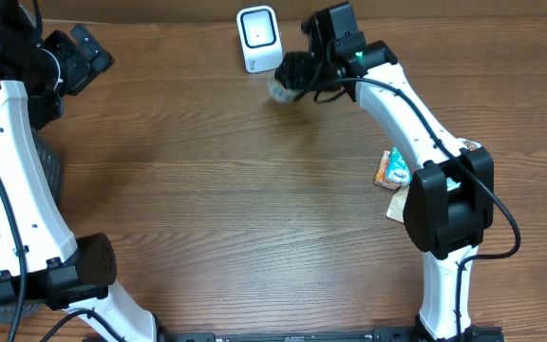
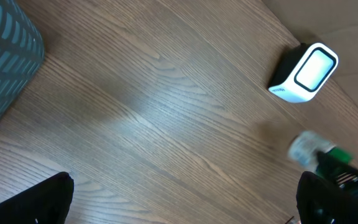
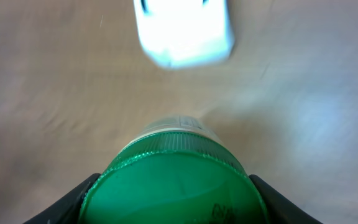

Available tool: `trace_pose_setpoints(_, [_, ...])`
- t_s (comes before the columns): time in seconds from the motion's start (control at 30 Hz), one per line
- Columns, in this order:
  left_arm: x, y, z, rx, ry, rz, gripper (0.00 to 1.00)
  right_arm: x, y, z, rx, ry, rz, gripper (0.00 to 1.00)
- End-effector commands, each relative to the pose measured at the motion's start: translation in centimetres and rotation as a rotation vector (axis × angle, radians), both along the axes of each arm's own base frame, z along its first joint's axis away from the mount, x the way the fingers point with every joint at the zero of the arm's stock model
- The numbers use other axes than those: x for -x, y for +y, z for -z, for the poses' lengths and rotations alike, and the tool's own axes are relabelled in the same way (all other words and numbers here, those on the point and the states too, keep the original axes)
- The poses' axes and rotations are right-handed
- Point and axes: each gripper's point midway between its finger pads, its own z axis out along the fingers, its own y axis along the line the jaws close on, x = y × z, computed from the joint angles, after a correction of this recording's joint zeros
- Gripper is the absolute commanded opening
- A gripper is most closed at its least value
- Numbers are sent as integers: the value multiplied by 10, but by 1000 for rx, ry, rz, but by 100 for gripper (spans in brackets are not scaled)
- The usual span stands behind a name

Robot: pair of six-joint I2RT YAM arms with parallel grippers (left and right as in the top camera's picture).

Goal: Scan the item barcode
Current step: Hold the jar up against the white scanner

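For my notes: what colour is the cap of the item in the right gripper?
The cap is green, clearest in the right wrist view.

White link shells [image 1: 402,106] are joined by black joint housings [image 1: 449,204]; black cables [image 1: 516,231] are routed alongside; one green light [image 1: 357,55] is lit.
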Motion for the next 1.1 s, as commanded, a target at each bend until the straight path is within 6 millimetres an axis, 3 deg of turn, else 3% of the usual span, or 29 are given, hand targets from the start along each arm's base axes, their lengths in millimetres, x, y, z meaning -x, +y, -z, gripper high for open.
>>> trace_pose_setpoints(0.0, [0,1,-1,-15,-2,9,99,-35,-10,-36,155,-254,22,38])
trace_pose_setpoints(0.23, [0,1,-1,-15,-2,9,100,-76,3,-99,85,-587,33,37])
trace_pose_setpoints(0.4, [0,1,-1,-15,-2,9,100,-94,12,-125,84,-774,12,34])
trace_pose_setpoints(0.63, [0,1,-1,-15,-2,9,100,-108,35,-113,145,-927,-30,28])
trace_pose_setpoints(0.93, [0,1,-1,-15,-2,9,100,-107,70,-84,576,-1129,-148,28])
trace_pose_setpoints(1.07, [0,1,-1,-15,-2,9,100,-105,80,-71,682,-1152,-203,27])
